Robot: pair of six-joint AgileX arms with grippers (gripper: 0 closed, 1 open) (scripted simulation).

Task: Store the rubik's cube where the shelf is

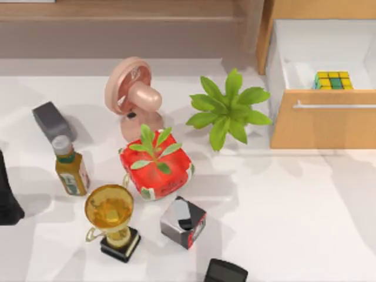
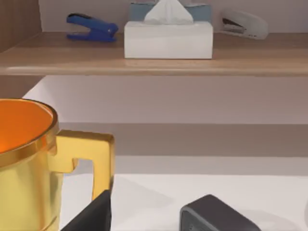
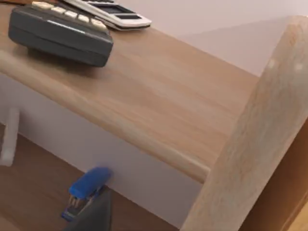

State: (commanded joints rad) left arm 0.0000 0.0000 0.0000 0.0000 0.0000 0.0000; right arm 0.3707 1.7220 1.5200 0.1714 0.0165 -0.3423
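Yellow and green squares face up on the rubik's cube [image 1: 333,80], which sits in the open drawer [image 1: 305,59] of the drawer cabinet [image 1: 320,123] at the table's far right; it looks intact and square to the drawer walls, close behind the drawer front. The shelf [image 1: 117,12] runs along the back at the left, well apart from the cube, so the cube must travel leftward across the clutter (fan [image 1: 132,94], plant [image 1: 229,108], red pot [image 1: 155,167]). My left arm [image 1: 9,194] shows as a dark shape at the table's left edge, far from the cube; the right arm is probably the nearer, judging by its wrist view of the cabinet's wood. Whether either gripper is wide or narrow I cannot tell; neither appears to hold the cube.
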